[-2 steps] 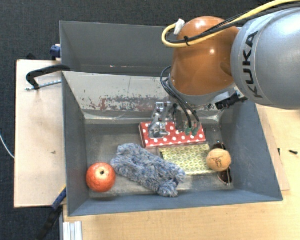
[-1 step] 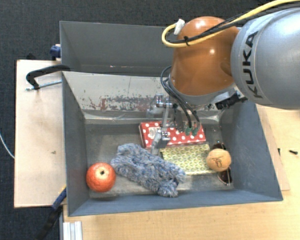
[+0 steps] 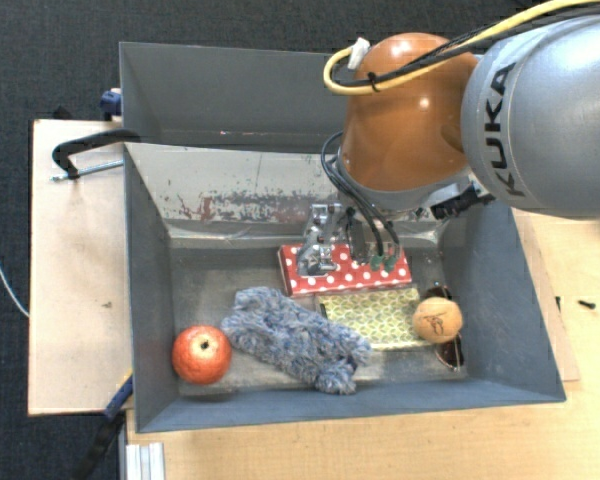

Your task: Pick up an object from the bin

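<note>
Camera view is showing my pincer [image 3: 320,256] hanging low toward the back middle of the grey bin [image 3: 150,268], while I am reaching in from the right under my orange wrist cover [image 3: 405,118]. The pincer's tip is sitting at the left end of a flat red box with white dots [image 3: 358,272]. It is looking as if it is touching the box's top face. I cannot tell how far open the pincer is standing, nor whether it is gripping anything.

The red box is lying flat on the bin floor, running from under the pincer off to its right. Just in front of the pincer, a green patterned sheet [image 3: 375,318] is lying flat along the box's near edge. To the pincer's front right, a small tan ball [image 3: 437,319] is resting at the sheet's right end, partly on a dark thing [image 3: 450,354] that I am not making out. To the front left, a grey-blue knitted cloth [image 3: 295,338] is lying bunched up, with its right side overlapping the sheet's corner. Further front left, a red apple [image 3: 202,355] is sitting just beside the cloth, near the bin's front left corner.

The back wall is rising close behind the pincer. Bare floor is stretching from the pincer's left to the left wall.
</note>
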